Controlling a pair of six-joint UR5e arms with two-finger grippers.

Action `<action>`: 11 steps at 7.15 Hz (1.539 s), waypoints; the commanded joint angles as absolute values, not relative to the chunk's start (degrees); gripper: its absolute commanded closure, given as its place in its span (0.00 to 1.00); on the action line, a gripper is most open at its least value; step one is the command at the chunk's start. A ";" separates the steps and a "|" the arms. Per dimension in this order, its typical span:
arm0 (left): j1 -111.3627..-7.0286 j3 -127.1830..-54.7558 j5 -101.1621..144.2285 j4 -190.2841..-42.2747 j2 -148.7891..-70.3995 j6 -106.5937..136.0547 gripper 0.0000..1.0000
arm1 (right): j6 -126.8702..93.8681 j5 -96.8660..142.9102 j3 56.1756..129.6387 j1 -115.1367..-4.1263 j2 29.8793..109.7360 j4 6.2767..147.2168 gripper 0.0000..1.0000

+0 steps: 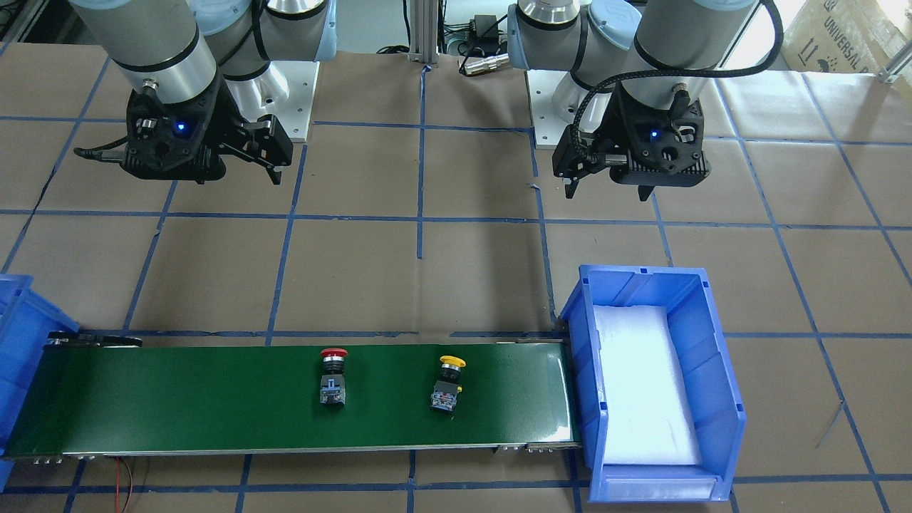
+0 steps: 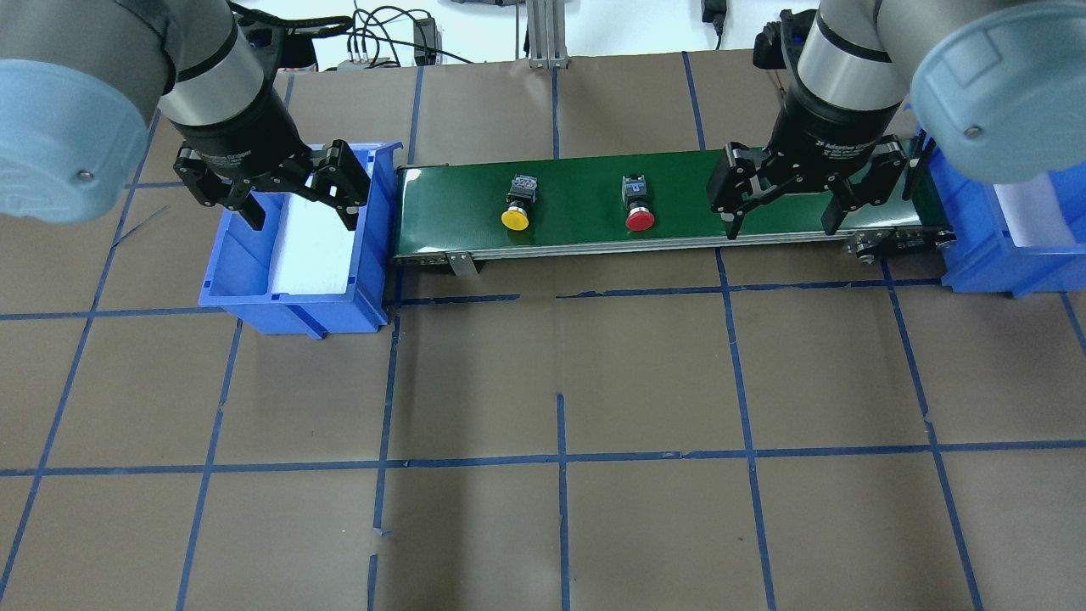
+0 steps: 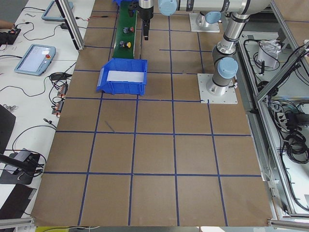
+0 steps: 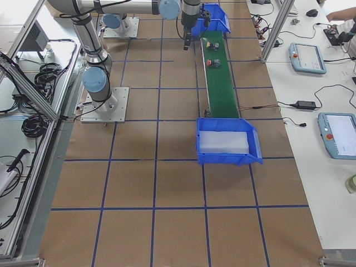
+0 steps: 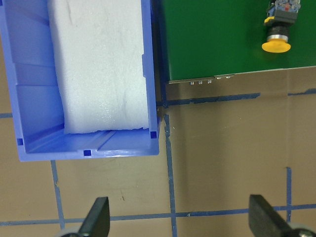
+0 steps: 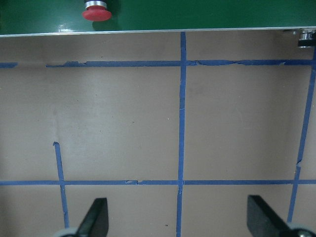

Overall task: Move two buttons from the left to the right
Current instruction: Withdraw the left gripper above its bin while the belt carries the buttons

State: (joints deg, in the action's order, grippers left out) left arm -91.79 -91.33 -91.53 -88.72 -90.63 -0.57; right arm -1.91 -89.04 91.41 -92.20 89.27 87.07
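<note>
The red mushroom-capped push-button and, at its 9 o'clock, the yellow-capped push-button lie sideways on the green conveyor belt, likely so it carries them to the blue plastic bin at 3 o'clock. The left hand and right hand hover spread apart, empty.

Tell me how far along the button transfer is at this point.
Done: the left bin holds only foam; the yellow button and red button lie on the belt. In hand: nothing, the left gripper and right gripper are both open and empty. Left: both buttons must reach the right bin.
</note>
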 commanded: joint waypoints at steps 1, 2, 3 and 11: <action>-91.76 -91.50 -91.41 -88.77 -90.53 -0.79 0.00 | -1.93 -88.95 91.41 -92.20 89.30 87.28 0.00; -91.76 -91.49 -91.41 -88.77 -90.53 -0.79 0.00 | -1.85 -89.03 91.41 -92.20 89.30 87.19 0.00; -91.67 -91.49 -91.41 -88.77 -90.53 -0.79 0.00 | -2.02 -88.95 91.41 -92.20 89.30 87.27 0.00; -91.14 -91.41 -91.41 -88.77 -90.53 -0.79 0.00 | -1.93 -88.86 91.14 -92.02 88.59 89.72 0.00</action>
